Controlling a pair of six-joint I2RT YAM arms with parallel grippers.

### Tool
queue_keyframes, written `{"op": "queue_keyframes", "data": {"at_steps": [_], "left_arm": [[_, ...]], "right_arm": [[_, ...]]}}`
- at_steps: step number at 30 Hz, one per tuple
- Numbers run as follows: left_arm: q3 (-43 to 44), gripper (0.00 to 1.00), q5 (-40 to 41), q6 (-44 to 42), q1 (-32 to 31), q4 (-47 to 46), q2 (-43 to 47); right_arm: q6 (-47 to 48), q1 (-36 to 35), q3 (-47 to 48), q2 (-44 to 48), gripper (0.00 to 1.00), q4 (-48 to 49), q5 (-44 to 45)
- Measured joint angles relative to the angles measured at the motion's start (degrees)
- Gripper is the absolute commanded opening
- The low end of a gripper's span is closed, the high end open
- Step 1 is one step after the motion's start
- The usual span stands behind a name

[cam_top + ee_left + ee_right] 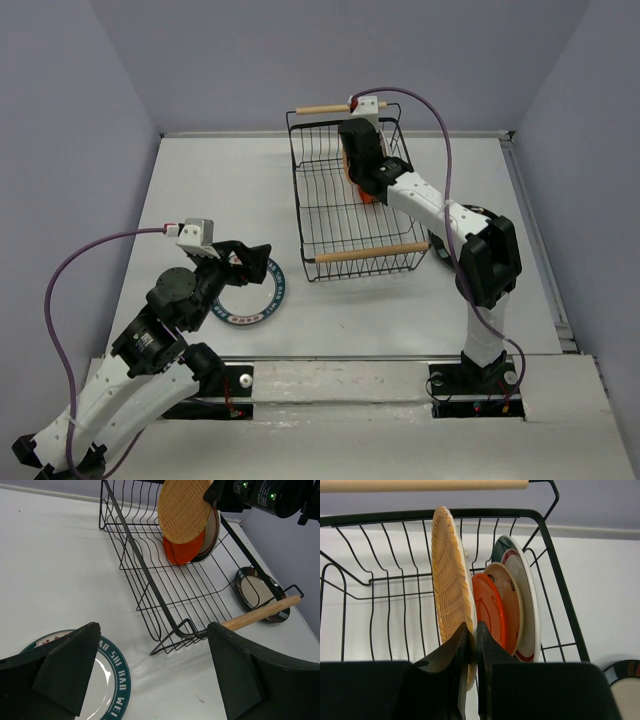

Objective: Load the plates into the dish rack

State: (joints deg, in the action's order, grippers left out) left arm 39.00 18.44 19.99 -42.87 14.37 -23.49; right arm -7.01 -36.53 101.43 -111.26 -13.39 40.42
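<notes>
Fingers of my left gripper (pixel 154 640) are spread wide, holding nothing, hovering high over a green-rimmed plate (pixel 112 677). That plate lies flat on the table (pixel 50 555), just left of the rack's near end. It is white with a dark green band carrying pale lettering.

Further out, on my right, a black-rimmed plate (pixel 260 592) with a pale centre lies flat on the table. It sits just outside the rack's right side, by the near wooden handle (pixel 262 612).

My right gripper (pixel 472 635) reaches into the far end of the rack, its fingers pressed together on the rim of the woven plate (pixel 449 575). This tan, basket-textured plate stands on edge, nearly upright. Just beside it three more stand in a row, leaning toward the rack's right wall: the orange plate (pixel 490 607), the beige plate (pixel 507 600), and then the white plate (pixel 527 595) with a green and red rim.
</notes>
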Motion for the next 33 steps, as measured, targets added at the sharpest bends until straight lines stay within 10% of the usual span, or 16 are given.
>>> {"op": "queue_keyframes", "data": {"at_steps": [22, 33], "left_arm": [[0.0, 0.99, -0.5, 0.0, 0.2, 0.0, 0.2], [0.0, 0.99, -0.9, 0.0, 0.6, 0.0, 0.1]], "right_arm": [[-5.3, -0.1, -1.9, -7.7, 0.07, 0.9, 2.4], [-5.3, -0.2, -1.9, -7.7, 0.62, 0.9, 2.2]]}}
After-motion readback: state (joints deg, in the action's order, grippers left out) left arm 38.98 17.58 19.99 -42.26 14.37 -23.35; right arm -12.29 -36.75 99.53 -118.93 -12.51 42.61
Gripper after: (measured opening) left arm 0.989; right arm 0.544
